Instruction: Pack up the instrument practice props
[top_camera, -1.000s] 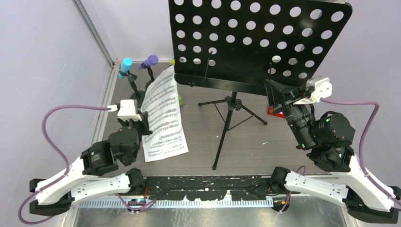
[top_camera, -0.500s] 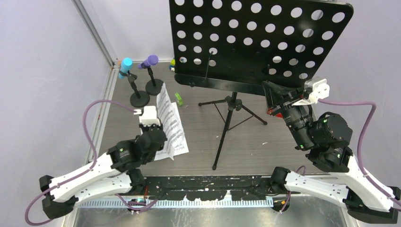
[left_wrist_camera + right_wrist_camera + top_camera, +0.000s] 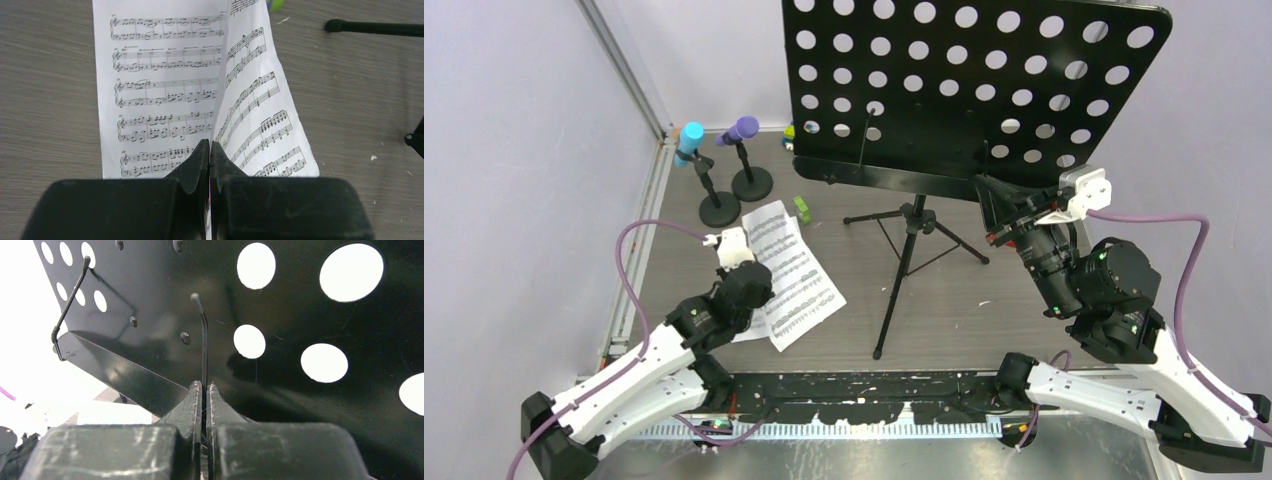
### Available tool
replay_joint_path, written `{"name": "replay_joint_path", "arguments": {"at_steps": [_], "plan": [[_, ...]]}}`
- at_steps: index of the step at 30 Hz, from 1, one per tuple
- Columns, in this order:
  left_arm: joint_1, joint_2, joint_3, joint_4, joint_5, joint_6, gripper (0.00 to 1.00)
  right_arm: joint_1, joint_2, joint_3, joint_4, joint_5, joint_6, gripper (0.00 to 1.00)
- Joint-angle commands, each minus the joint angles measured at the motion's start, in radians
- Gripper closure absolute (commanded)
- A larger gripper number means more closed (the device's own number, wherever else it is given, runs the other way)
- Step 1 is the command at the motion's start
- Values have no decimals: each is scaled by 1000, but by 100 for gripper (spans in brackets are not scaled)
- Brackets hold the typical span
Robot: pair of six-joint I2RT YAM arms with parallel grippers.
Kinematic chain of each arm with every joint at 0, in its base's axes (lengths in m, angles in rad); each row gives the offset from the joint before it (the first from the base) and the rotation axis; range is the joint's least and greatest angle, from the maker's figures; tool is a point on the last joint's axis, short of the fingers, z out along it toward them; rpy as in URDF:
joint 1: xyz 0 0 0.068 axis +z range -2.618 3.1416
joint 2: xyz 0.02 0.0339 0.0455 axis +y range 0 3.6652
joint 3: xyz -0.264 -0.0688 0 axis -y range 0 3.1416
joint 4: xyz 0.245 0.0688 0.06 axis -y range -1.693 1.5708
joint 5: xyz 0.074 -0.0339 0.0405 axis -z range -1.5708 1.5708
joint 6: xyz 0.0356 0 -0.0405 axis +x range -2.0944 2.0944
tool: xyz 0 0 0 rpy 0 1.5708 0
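The black perforated music rack [image 3: 964,90] stands on its tripod legs [image 3: 904,260] at mid table. My right gripper [image 3: 996,205] is shut on the rack's thin wire page holder [image 3: 203,340] at the ledge; in the right wrist view the jaws [image 3: 203,387] pinch the wire. My left gripper [image 3: 752,300] is shut on the left edge of the top white sheet-music page [image 3: 796,280], which is held up over the page lying on the table; in the left wrist view [image 3: 210,147] the pages [image 3: 160,90] spread ahead. The cyan microphone [image 3: 690,137] and the purple microphone [image 3: 744,128] stand in black round-based holders [image 3: 719,210] at back left.
A small green brick [image 3: 802,207] lies just beyond the pages. More small coloured bricks [image 3: 790,131] sit behind the rack's left edge. A red block [image 3: 995,238] peeks out under my right gripper. A metal rail [image 3: 639,250] and the wall bound the left side.
My left gripper has lowered the top sheet-music page from upright to a slant above the table, swinging a little right and nearer. My right gripper stays on the rack, shifted slightly left.
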Motion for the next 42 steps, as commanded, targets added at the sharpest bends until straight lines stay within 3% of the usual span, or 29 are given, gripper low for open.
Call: {"name": "replay_joint_path", "arguments": {"at_steps": [1,19,23,29,42], "plan": [[98,53,-4,70,101,-30,100,5,-11,-14,-18,-13,24,100],[365,287,61,141,199,49,100,5,-18,-29,-25,-14,38,100],[388,316,76,152,199,59,75,5,-12,-26,-25,-18,37,99],[398,262,79,140,188,78,47,5,-5,-18,-27,-21,29,99],[399,4,204,-35,138,184,26,5,16,6,-27,-21,16,97]]}}
